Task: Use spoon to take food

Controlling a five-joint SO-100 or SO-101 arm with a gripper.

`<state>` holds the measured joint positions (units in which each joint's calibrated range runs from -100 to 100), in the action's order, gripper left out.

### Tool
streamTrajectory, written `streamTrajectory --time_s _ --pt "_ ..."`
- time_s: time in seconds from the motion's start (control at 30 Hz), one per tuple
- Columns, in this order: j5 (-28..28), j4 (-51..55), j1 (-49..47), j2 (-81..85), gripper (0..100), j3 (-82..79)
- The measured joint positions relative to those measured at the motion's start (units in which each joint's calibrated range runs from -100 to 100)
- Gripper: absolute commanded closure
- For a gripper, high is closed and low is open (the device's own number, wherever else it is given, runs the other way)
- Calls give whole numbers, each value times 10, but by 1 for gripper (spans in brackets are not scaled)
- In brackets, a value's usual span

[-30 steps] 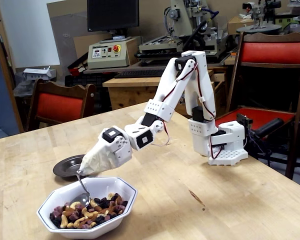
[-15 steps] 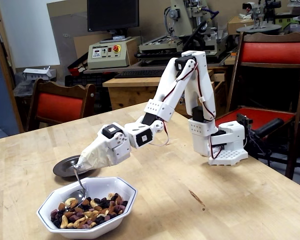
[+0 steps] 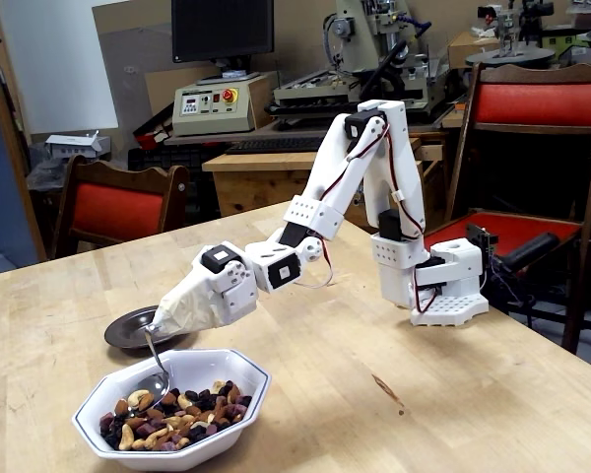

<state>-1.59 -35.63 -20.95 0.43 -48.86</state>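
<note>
A white octagonal bowl (image 3: 244, 378) at the table's front left holds the food (image 3: 182, 419), a mix of tan nuts, brown almonds and dark raisin-like pieces. The silver spoon (image 3: 153, 367) hangs down from the cloth-wrapped gripper (image 3: 169, 317), its oval bowl resting at the left rear of the food heap and seeming to carry a few pieces. Beige cloth hides the fingers, and the spoon's handle comes out of the wrap's tip. The gripper hovers just above the bowl's far rim, tilted down to the left.
A small dark metal plate (image 3: 126, 328) lies behind the bowl, partly under the gripper. The arm's white base (image 3: 443, 291) stands at the right of the wooden table (image 3: 394, 394). Red chairs and benches with machines stand beyond the table.
Since a second ago the gripper rose slightly and the spoon moved up a little at the bowl's left rear. Almost nothing moved in the last half second.
</note>
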Motion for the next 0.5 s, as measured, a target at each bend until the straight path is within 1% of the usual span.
streamTrajectory --time_s 0.37,0.5 --pt "0 -2 0 0 96 0" --pt "1 -33 0 0 96 0"
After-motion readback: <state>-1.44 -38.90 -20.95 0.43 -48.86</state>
